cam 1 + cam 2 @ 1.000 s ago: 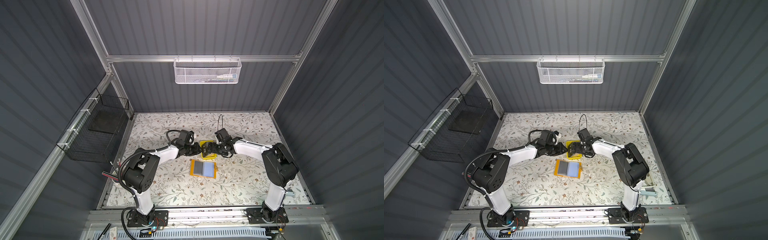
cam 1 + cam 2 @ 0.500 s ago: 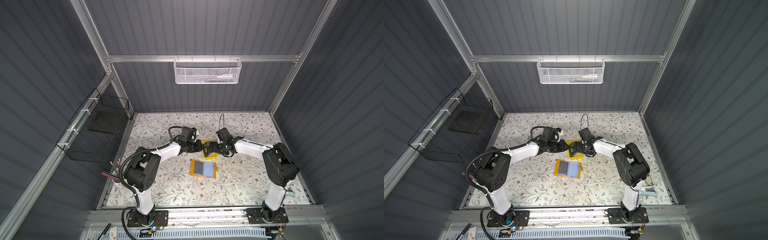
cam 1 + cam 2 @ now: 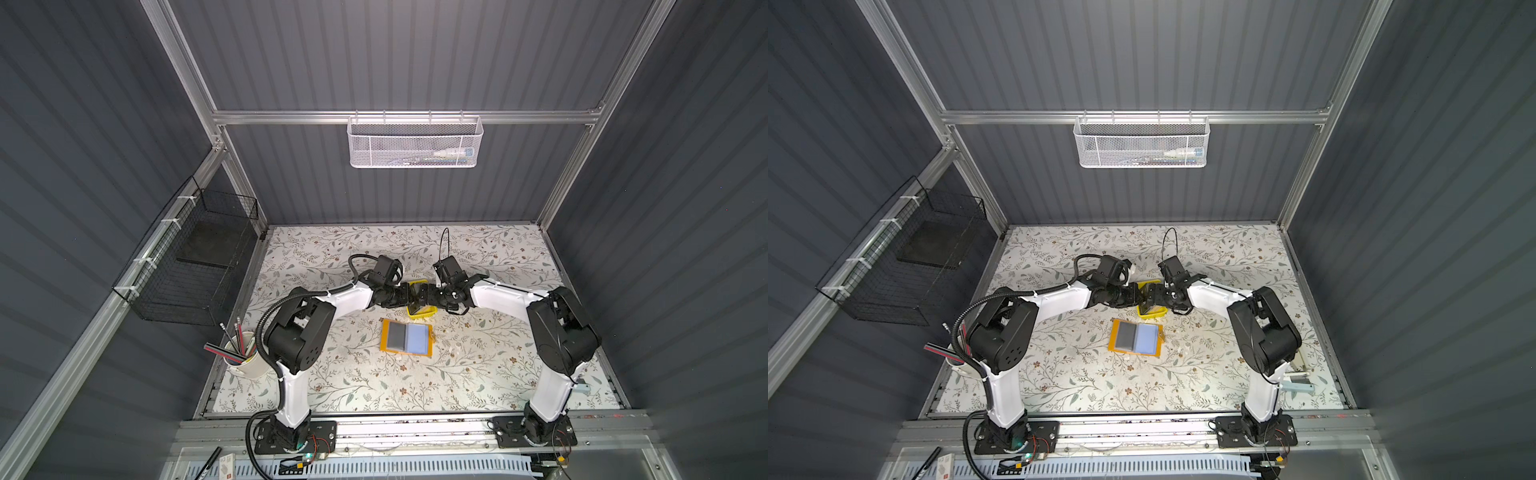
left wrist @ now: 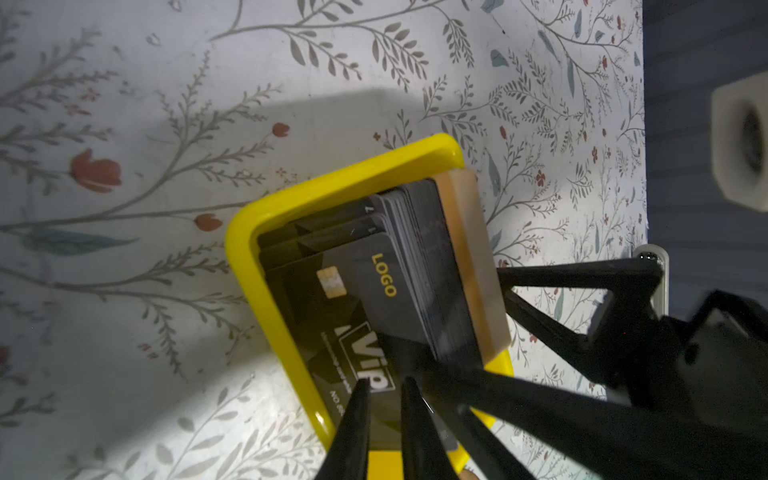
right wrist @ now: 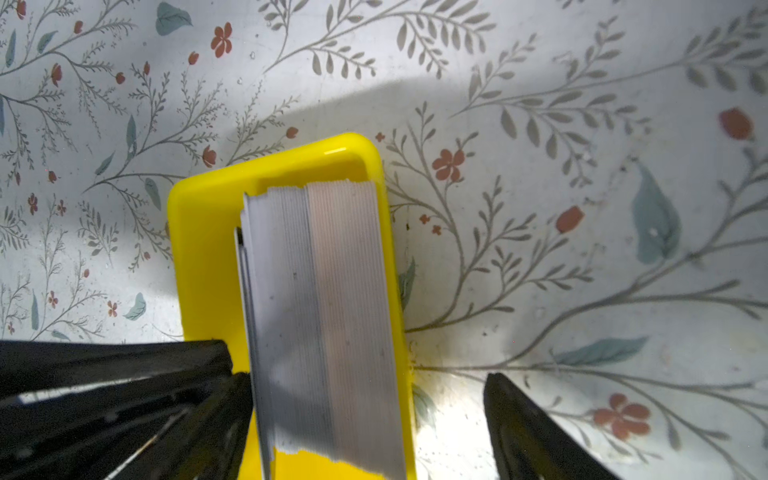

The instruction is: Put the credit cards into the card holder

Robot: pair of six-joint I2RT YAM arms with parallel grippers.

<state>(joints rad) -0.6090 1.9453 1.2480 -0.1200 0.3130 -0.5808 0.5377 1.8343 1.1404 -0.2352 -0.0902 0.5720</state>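
Meeting over the yellow tray [image 3: 428,314] near the worktop's [image 3: 374,386] centre in both top views, left end effector [image 3: 410,296] and right end effector [image 3: 423,296] almost touch. The card holder [image 3: 407,338] lies open just toward the front edge.

Left wrist: credit cards [image 4: 415,257] stand in the tray. The left fingers [image 4: 353,424] are nearly clenched at the front card [image 4: 332,316], grip indeterminate.

Right wrist: right end effector [image 5: 365,376] released, jaws spanning the credit cards.

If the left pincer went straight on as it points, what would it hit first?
Most likely the front black VIP card leaning in the yellow tray; the left pincer points at its face and may be touching it; depth is unclear.
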